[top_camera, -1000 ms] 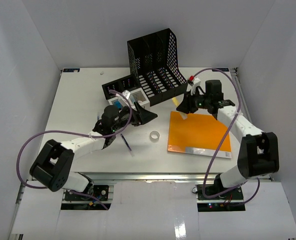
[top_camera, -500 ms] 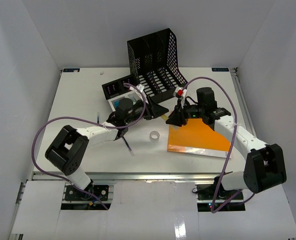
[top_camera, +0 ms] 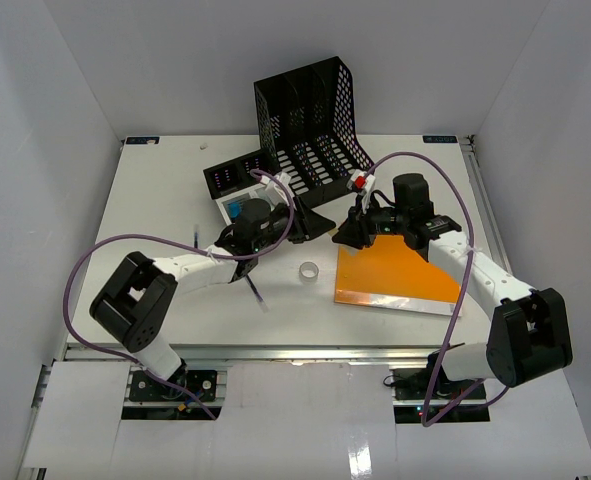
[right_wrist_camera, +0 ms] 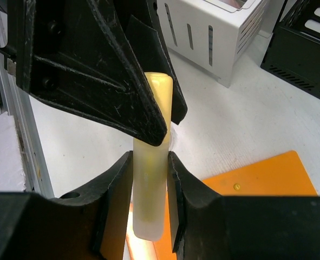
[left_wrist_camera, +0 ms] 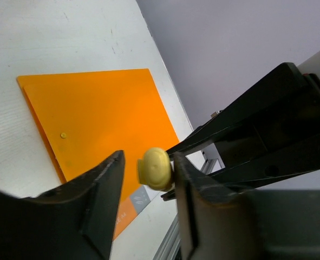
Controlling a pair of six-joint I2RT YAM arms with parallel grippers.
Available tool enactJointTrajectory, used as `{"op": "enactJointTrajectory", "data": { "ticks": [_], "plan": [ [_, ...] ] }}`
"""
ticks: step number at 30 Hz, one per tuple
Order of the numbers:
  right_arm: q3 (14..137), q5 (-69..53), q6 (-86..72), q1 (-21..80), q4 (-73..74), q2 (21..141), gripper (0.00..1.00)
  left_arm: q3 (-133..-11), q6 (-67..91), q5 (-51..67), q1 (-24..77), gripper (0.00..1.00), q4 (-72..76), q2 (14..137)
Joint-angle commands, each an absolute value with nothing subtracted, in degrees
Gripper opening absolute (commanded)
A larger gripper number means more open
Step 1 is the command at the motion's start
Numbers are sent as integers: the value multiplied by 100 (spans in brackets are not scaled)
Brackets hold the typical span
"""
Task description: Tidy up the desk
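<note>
while the right gripper (right_wrist_camera: 149, 179) pinches a pale yellow cylinder (right_wrist_camera: 148, 216) between its two matte black fingers, the left gripper (left_wrist_camera: 147, 165) meets it head-on from the opposite side. the cylinder is smooth and slightly glossy, with a rounded end. the left jaws stand partly apart around that end: in the left wrist view one finger touches it and the other shows a gap, so this is no firm grip. the hard plastic of the left fingers is scuffed with fine pale scratches.

all this hangs above the middle of the desk (top_camera: 165, 200), a broad flat white rectangle edged with thin metal rails that fills the floor of the enclosure. just below the grippers lies a thin, flat orange folder (top_camera: 395, 265), glossy, with a silvery strip along its near edge. at the back stands a tall black file rack (top_camera: 310, 110) with slotted walls, a low black perforated tray (top_camera: 237, 175) beside it, and a white box (right_wrist_camera: 214, 32) with narrow vertical slots. a small clear ring of tape (top_camera: 309, 271) and a slim dark pen (top_camera: 255, 290) lie on the bare surface near the left arm.
</note>
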State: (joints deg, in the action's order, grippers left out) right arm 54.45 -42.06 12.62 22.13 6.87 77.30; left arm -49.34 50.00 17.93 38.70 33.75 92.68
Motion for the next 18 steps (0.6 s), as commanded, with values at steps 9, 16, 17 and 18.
{"op": "enactJointTrajectory", "data": {
  "ticks": [9, 16, 17, 18],
  "plan": [
    [5291, -4076, 1524, 2206, 506, 7686, 70, -5063, 4873, 1529, 3937, 15, 3197, 8947],
    [5185, -4502, 1987, 1748, 668, 7329, 77, -5515, 3538, 254, 3679, 11, 1349, 8295],
    [5161, -4580, 2023, 1687, 680, 7287, 77, -5635, 3369, 181, 3571, 11, 1156, 8229],
    [5146, -4634, 2049, 1647, 690, 7259, 77, -5751, 3232, 120, 3480, 11, 989, 8186]
  ]
}}
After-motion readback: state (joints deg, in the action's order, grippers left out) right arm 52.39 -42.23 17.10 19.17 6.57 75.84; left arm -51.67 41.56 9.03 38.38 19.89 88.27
